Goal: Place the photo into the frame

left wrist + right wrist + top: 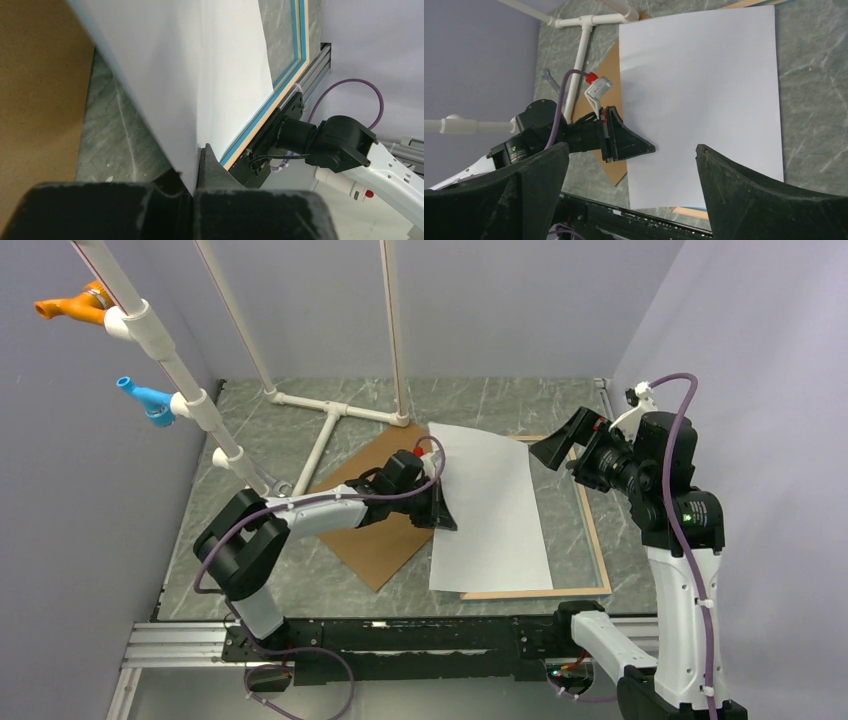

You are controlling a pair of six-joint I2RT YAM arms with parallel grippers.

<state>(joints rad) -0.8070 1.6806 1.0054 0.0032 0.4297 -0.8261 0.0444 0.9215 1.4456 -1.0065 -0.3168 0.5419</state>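
The left gripper [444, 512] pinches the left edge of the photo [492, 502] at mid-picture, which lies white back up, long axis top to bottom, overhanging the frame [596, 540] leftward, while the right gripper [556, 446], wide and empty, hovers by its upper-right corner.

1. The photo [490, 510] shows a plain white side
2. The frame [594, 535] is light wood with a blue edge
3. The board [375, 540] is brown
4. The table [480, 400] is grey-green, marbled with pale veins
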